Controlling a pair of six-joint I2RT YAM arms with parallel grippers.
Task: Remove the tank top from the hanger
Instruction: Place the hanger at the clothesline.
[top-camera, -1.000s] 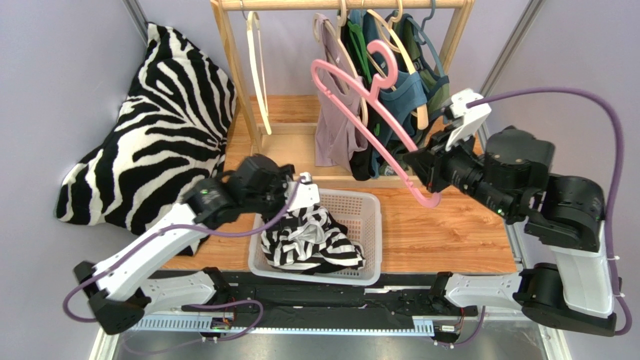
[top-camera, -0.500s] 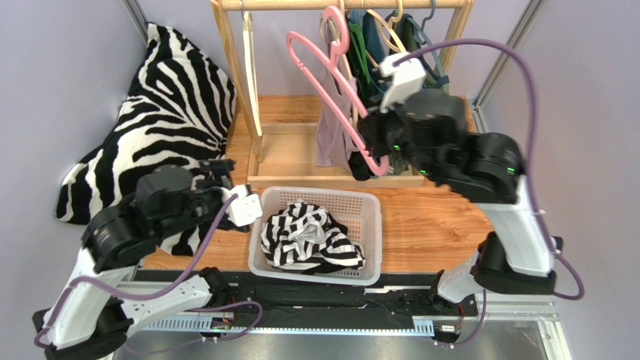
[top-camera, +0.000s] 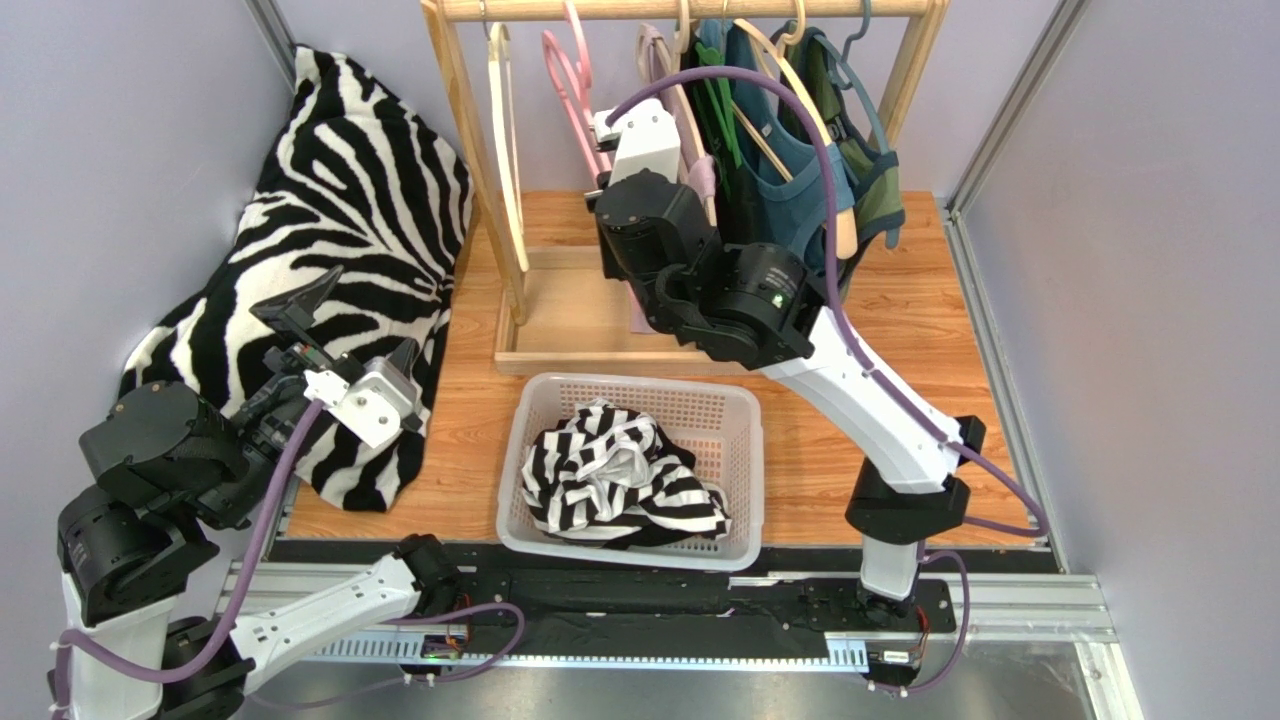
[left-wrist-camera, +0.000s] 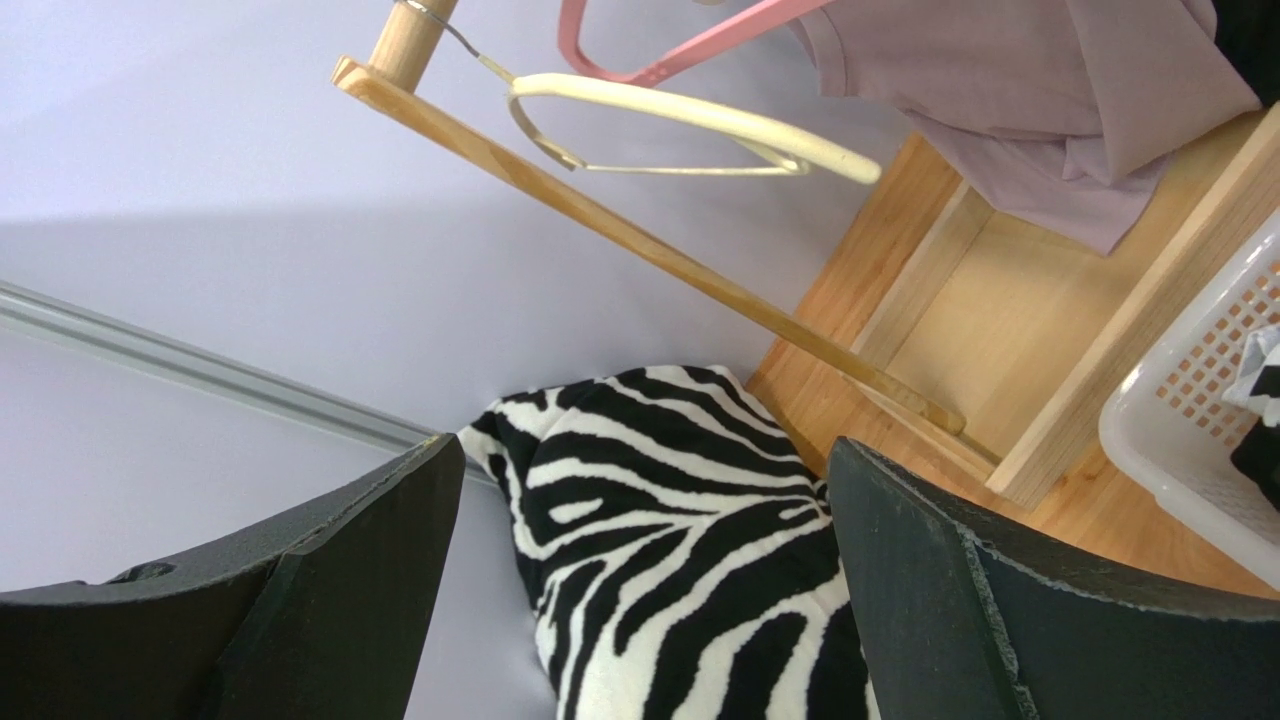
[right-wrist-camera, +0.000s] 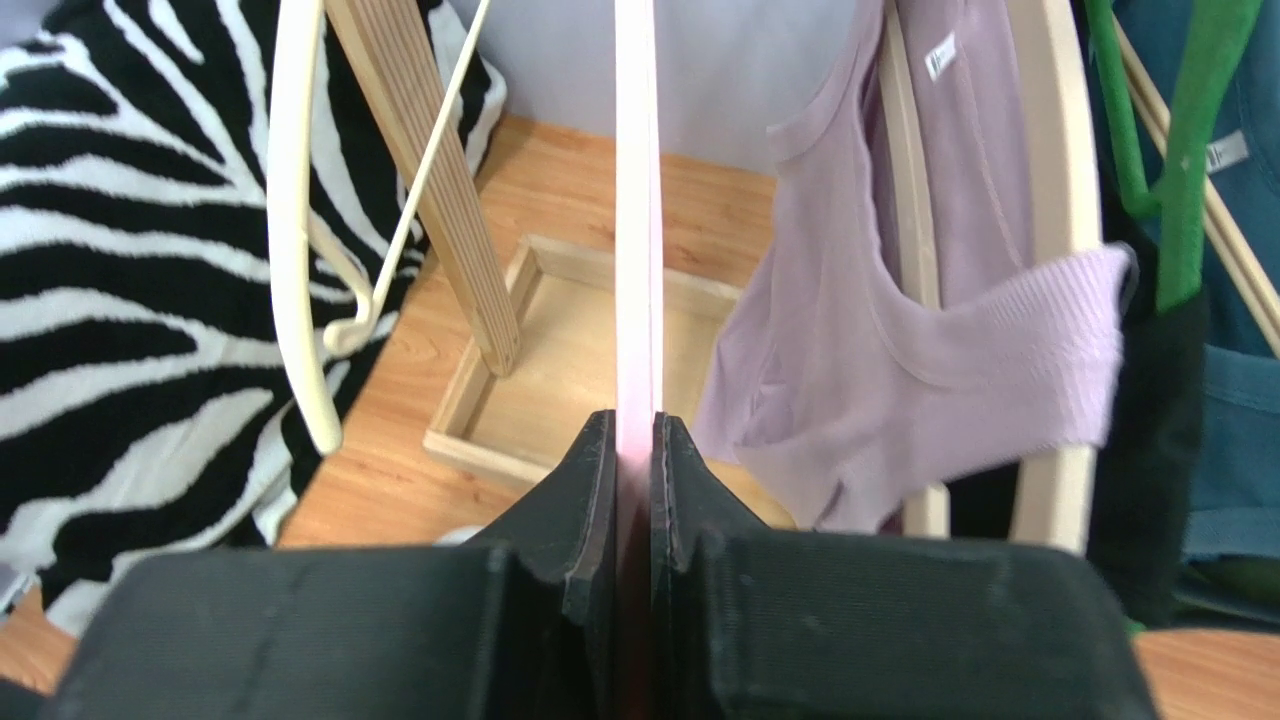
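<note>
Basket (top-camera: 744, 435) sitting at the front of the table (top-camera: 902, 450), near rim almost on the table's front edge. Inside: the tank top (top-camera: 624, 477), black-and-white stripes, crumpled in a heap and off any hanger.

Just behind the basket, the rack's (top-camera: 466, 135) wooden base tray (top-camera: 564, 323), with a lilac top (right-wrist-camera: 902, 330) hanging over its back part.

Right gripper (right-wrist-camera: 634, 450) up by the rail, fingers pinched tight on the thin bar of the pink hanger (right-wrist-camera: 637, 225). Hanger bare, tucked in between a cream hanger (right-wrist-camera: 293, 225) on one side and the lilac top on the other. Pretty tight in there, cloth just beside the bar. Can't tell if the hook is actually over the rail.

Left gripper (left-wrist-camera: 639, 495) pulled back at the left, fingers wide apart and holding nothing, above the zebra pillow (top-camera: 346, 195), well apart from the basket.

Pillow propped against the left wall, spilling over the table's left edge. Bare wood right of the basket, all the way to the right edge.
</note>
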